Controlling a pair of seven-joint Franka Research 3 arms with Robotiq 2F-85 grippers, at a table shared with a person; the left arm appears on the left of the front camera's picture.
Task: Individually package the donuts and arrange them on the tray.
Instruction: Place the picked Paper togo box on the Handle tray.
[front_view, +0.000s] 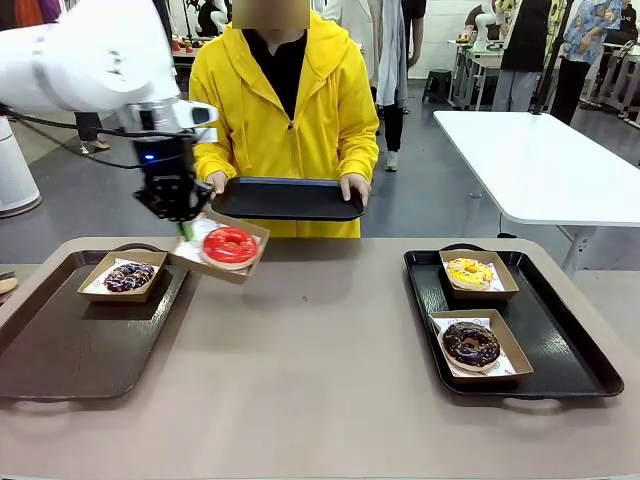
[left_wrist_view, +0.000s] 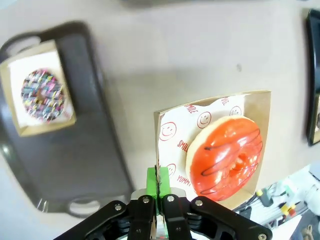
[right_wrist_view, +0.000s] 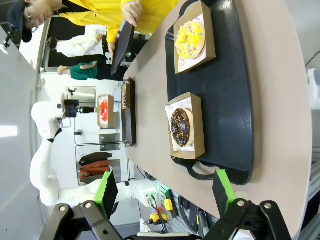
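Observation:
My left gripper (front_view: 183, 226) is shut on the edge of a paper-lined cardboard box (front_view: 245, 264) that holds the red donut (front_view: 230, 245), and carries it tilted above the table. The left wrist view shows the green pads (left_wrist_view: 152, 181) pinching the box wall beside the red donut (left_wrist_view: 225, 155). The sprinkled donut (front_view: 129, 277) lies in its box on the left tray (front_view: 60, 350). On the right tray (front_view: 560, 340) sit the yellow donut (front_view: 469, 271) and the chocolate donut (front_view: 471, 343), each boxed. My right gripper (right_wrist_view: 165, 187) hangs open off to the side of that tray (right_wrist_view: 230, 100), holding nothing.
A person in a yellow jacket stands at the far edge and holds a third black tray (front_view: 288, 198) in both hands, just beyond the lifted box. Bare tabletop (front_view: 320, 340) lies between the two trays. A white table (front_view: 540, 160) stands at the back right.

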